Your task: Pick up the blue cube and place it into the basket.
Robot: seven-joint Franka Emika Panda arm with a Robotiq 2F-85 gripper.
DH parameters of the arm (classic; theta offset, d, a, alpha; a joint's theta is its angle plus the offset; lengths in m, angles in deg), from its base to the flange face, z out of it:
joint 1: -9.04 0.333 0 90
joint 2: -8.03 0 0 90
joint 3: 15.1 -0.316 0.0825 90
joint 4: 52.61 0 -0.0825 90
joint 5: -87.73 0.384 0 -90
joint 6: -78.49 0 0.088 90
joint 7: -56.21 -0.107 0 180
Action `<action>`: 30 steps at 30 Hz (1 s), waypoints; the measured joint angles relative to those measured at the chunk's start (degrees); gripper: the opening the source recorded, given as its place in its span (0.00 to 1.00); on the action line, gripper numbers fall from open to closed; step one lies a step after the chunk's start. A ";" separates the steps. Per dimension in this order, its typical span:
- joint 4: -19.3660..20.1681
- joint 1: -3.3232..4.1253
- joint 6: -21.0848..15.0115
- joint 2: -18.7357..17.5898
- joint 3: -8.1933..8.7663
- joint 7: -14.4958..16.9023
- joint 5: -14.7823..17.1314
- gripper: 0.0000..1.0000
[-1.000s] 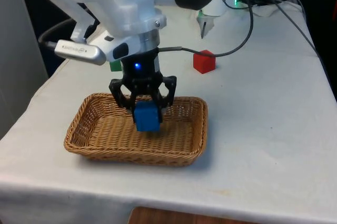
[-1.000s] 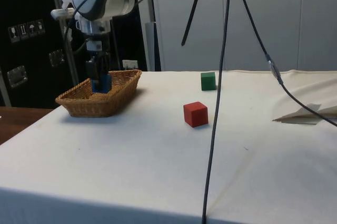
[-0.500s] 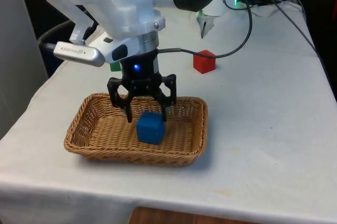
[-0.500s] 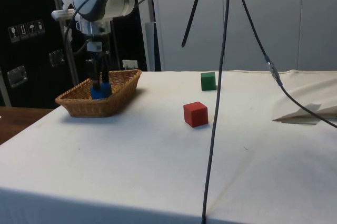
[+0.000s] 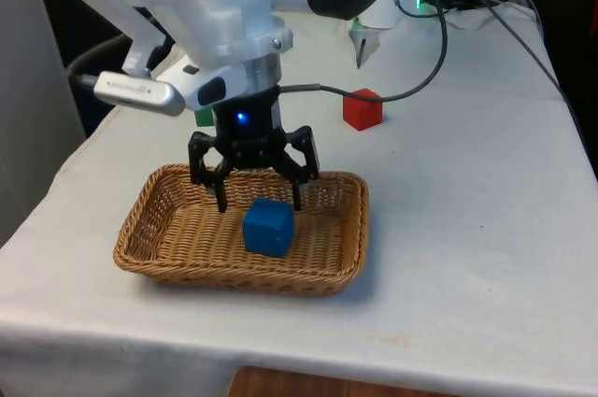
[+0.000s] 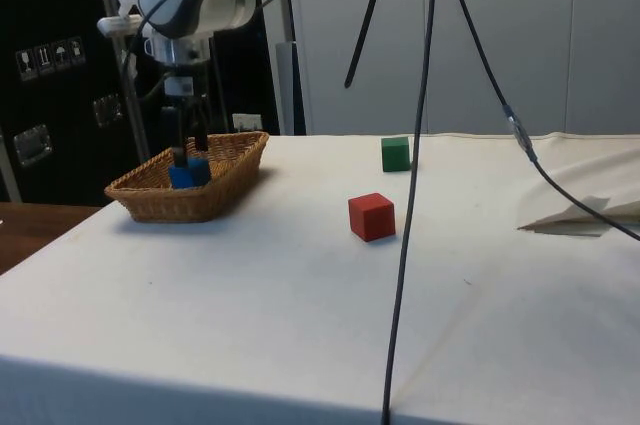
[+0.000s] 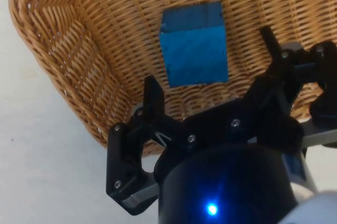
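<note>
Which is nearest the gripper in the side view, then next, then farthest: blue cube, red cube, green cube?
1. Blue cube, in the basket, right below the gripper.
2. Red cube and green cube, both on the cloth well off to the side view's right: too close to call.

Blue cube point(image 5: 268, 227); tan woven basket point(image 5: 159, 252); red cube point(image 5: 362, 108); white cloth point(image 5: 467, 229).

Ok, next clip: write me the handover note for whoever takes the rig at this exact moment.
Gripper: open, holding nothing, just above the cube.
Blue cube: lying free on the floor of the basket, toward the front view's right half.
Red cube and green cube: on the cloth, outside the basket.
Done: cube is placed in the basket.
Left: probably only lifting the arm clear.
</note>
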 measured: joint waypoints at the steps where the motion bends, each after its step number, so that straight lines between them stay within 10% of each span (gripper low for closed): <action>1: 0.00 0.00 0.46 0.34 0.06 0.00 0.00 1.00; 30: 12.03 0.92 4.64 15.13 1.32 0.06 -0.57 1.00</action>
